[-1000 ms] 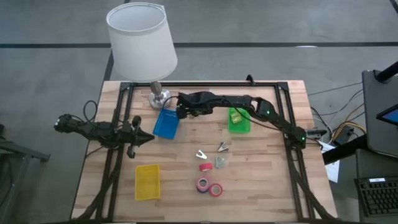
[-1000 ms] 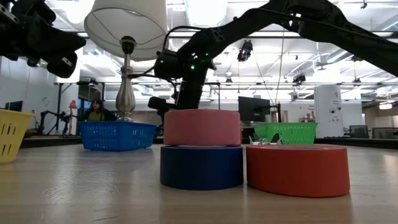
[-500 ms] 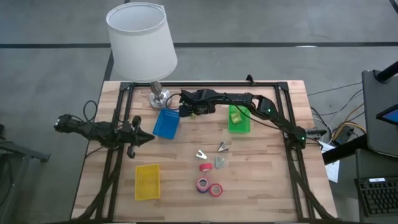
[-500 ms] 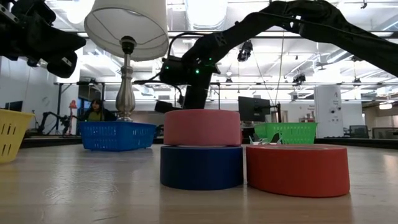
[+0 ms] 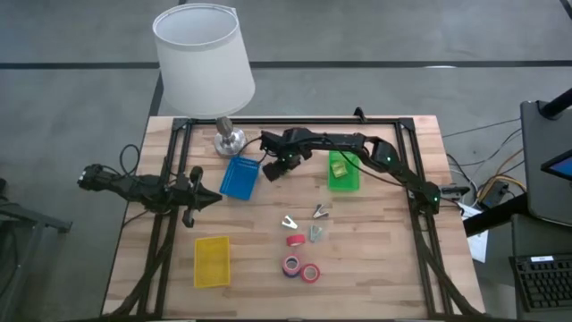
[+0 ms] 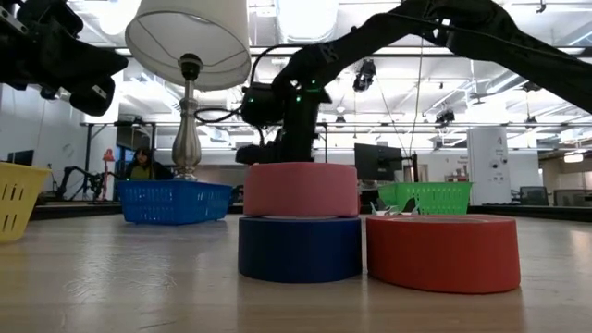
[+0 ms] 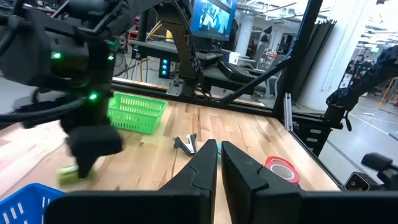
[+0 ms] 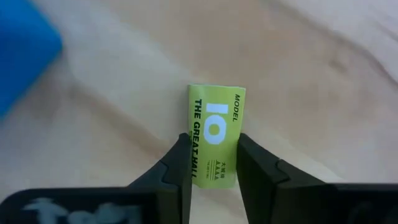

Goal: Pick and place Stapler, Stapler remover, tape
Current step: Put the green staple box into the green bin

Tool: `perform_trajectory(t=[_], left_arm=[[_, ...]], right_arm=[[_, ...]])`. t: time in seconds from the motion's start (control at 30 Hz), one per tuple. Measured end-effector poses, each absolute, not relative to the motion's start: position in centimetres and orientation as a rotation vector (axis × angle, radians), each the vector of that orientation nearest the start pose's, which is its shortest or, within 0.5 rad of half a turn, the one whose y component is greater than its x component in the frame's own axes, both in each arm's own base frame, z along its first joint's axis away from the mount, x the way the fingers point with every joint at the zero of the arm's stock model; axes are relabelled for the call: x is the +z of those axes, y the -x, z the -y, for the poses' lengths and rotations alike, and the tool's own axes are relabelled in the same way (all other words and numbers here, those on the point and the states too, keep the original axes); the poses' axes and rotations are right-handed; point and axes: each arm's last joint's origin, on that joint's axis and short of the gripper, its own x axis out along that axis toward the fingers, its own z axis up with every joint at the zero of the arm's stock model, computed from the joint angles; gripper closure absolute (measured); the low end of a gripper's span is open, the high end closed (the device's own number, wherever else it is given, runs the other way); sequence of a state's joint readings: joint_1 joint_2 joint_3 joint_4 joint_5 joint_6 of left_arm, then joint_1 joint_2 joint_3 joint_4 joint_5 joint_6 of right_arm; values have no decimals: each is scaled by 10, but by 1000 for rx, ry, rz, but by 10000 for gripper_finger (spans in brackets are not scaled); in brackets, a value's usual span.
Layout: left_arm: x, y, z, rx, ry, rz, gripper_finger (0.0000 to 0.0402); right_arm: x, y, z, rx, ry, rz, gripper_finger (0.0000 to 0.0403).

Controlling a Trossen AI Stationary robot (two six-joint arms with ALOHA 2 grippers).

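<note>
The tape rolls fill the low view: a pink ring stacked on a blue one, a red one touching beside them. They sit well in front of the green basket, still waiting their turn, I judge.

Farther back, between that basket and the blue tray, the right gripper pinches a small green box printed "MODEL 10" (staples or a small stapler, hard to say). It hangs over bare wood, probably in transit.

The left gripper waits far left of the basket, fingers pressed nearly together on nothing.

Metal pieces before the basket are too small to identify.
</note>
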State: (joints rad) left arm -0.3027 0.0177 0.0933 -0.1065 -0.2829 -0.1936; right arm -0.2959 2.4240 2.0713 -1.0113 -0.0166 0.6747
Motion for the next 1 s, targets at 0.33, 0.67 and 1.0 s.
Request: perform_trajectory(t=[0.33, 0.67, 1.0], left_arm=[[183, -90, 19, -17, 185, -32, 376], [183, -90, 20, -17, 185, -32, 376], [184, -90, 20, -17, 185, -32, 376]], right_arm=[[232, -429, 123, -454, -461, -1404, 300], [292, -358, 108, -236, -237, -1488, 298], [253, -300, 95, -113, -177, -1506, 297]])
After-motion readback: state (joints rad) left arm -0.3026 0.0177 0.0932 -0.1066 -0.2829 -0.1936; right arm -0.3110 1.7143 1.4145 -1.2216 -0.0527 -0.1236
